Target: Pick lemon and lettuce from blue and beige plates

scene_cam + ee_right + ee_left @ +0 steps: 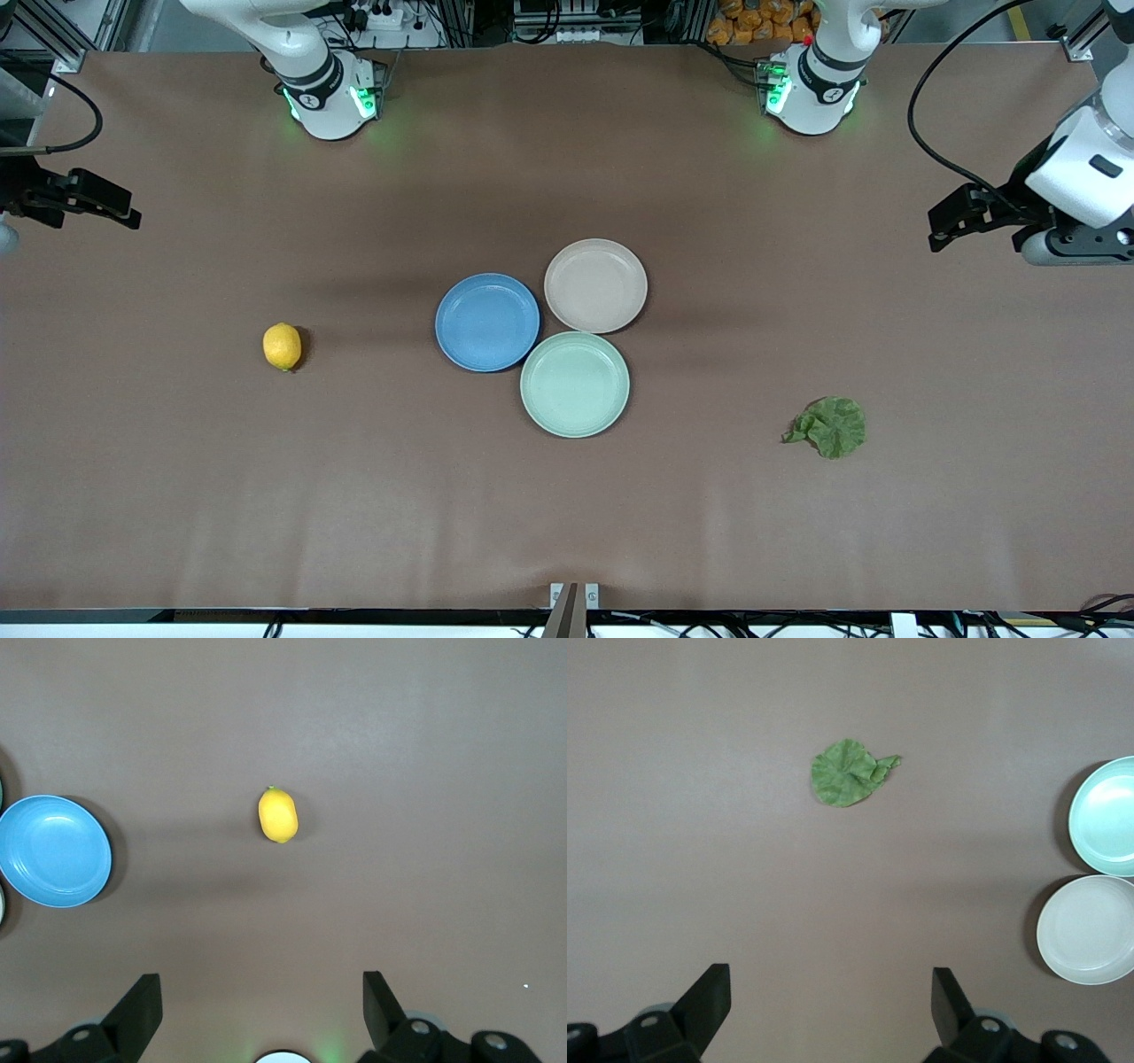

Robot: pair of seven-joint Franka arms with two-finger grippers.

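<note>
Table [177, 496]: both tools wide, empty; left tool [830, 1005], right tool [261, 1010] bodies cropped.

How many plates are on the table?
3, all empty and clustered mid-table: the blue plate toward the right arm's end, the beige plate farthest from the front camera, and the mint-green plate nearest it. None looks hidden.

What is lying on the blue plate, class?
Nothing: the blue plate is bare, its whole inside in view. The lemon lies on the table toward the right arm's end, the lettuce toward the left arm's end. What the plate covers cannot be seen.
</note>
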